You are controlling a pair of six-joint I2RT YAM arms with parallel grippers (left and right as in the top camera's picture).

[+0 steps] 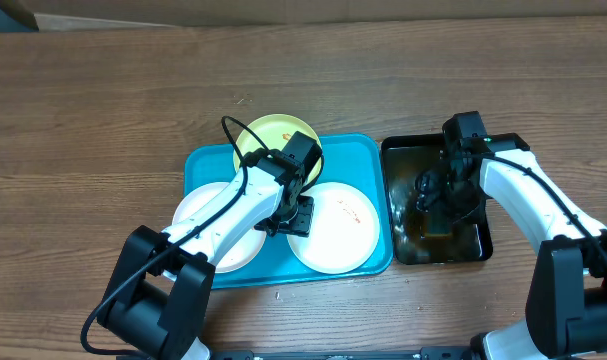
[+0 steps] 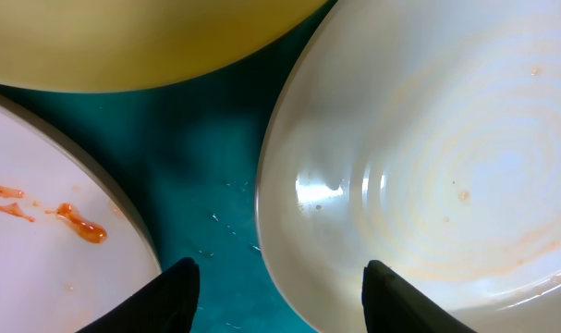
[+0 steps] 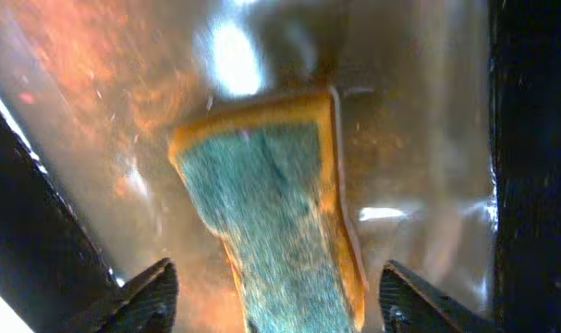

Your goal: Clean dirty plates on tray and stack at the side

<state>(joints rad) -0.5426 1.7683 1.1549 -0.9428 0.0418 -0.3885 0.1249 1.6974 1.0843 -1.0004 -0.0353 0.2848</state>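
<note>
Wooden table: over the tray, the left hand, released, straddles the white plate at its rim.

Worktop: brown wood-grain laminate, grain running left-right, fills nearly the whole overhead view. Paler band along the far edge, dark corner at top left. Small light scuff near centre. Lighting even and soft. No walls, floor or windows in view.
</note>
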